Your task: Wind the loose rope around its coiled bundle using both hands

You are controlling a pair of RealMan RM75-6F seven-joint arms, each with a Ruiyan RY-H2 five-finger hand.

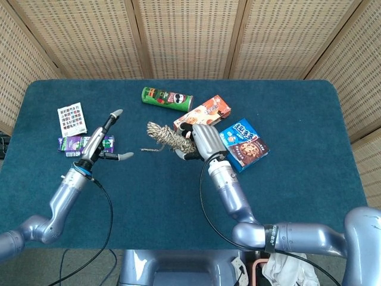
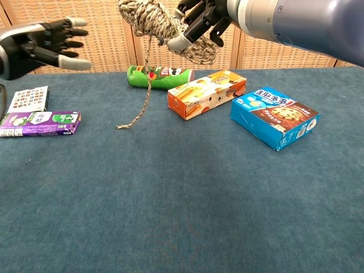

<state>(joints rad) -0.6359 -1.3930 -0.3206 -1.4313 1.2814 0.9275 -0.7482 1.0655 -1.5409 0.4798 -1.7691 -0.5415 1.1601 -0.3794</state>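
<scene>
While the right hand (image 2: 199,25) grips the coiled bundle (image 2: 156,23) and holds it raised above the table, its fingers (image 2: 183,41) wrap the bundle's right end; the loose rope (image 2: 143,94) hangs from the bundle and curves off to the left, its tip touching the table (image 2: 170,199) in front of the green can (image 2: 162,76); the right forearm runs in from the upper right of the chest view. Left hand (image 2: 48,45) is released, fingers spread, holding nothing, raised well to the left of the rope; in the head view it (image 1: 101,143) hovers beside the purple packet (image 1: 83,145). Surface: dark blue cloth; orange box (image 1: 203,111) and blue cookie box (image 1: 243,143) lie near the right hand; patterned card (image 1: 72,118) at far left; woven wicker panels (image 1: 190,36) stand behind the table.
</scene>
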